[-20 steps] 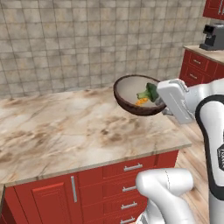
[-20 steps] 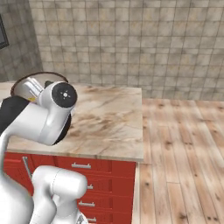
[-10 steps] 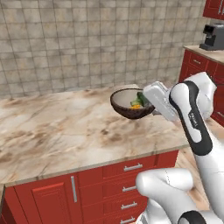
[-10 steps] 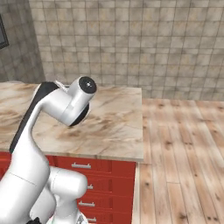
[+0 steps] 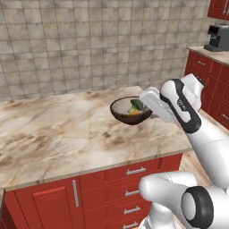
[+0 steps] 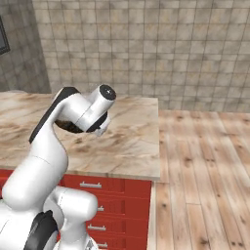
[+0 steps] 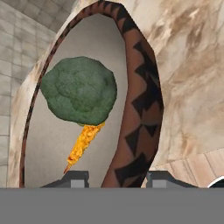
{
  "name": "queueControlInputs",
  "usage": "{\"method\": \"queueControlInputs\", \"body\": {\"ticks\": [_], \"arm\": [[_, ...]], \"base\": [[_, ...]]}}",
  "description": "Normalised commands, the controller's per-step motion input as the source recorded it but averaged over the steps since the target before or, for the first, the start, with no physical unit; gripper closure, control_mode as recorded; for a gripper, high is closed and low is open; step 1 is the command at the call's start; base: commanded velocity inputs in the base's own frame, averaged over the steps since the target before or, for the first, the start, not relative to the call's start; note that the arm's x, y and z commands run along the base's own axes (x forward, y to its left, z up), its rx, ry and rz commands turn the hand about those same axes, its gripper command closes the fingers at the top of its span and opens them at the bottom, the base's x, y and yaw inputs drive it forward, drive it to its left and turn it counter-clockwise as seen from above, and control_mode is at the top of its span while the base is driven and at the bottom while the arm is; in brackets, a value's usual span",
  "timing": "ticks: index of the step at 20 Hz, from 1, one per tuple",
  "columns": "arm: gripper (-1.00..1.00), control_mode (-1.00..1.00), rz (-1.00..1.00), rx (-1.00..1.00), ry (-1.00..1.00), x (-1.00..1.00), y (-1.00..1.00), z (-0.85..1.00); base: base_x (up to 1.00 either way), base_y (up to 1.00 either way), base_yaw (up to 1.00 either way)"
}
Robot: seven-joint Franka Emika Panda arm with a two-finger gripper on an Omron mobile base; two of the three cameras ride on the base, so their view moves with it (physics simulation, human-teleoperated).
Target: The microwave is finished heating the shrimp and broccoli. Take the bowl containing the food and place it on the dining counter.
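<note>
Gripper (image 7: 114, 178) clamped on bowl (image 5: 127, 112) rim, bowl just left of it — above dining counter (image 5: 62, 134)

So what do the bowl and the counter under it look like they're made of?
The bowl looks like dark-brown wood, matte, with a jagged dark pattern on its outer wall and a plain grey inside; possibly painted ceramic. The dining counter looks like polished beige-brown marbled stone, judging by its veining.

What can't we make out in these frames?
- Right base view: the bowl is mostly hidden behind the arm, contents unseen.
- Left base view: end effector fingertips hidden by the hand's white body.
- Hand view: shrimp partly covered by the broccoli; bowl underside and clearance above the dining counter unseen.
</note>
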Motion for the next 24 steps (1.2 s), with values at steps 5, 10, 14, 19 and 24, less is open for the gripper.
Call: {"method": "queueControlInputs", "body": {"ticks": [5,10,14,19,24], "arm": [[1.00,-1.00,-0.02,0.00,0.01,0.85,0.00,-0.55],[1.00,-1.00,-0.04,0.00,0.10,0.85,0.07,-0.34],[1.00,-1.00,-0.01,0.00,0.11,0.73,0.02,-0.39],[1.00,-1.00,0.00,0.00,0.13,0.57,0.00,-0.60],[1.00,-1.00,0.00,0.00,0.06,0.46,0.00,-0.60]], "base": [[0.00,0.00,0.00],[0.00,0.00,0.00],[0.00,0.00,0.00],[0.00,0.00,0.00],[0.00,0.00,0.00]]}}
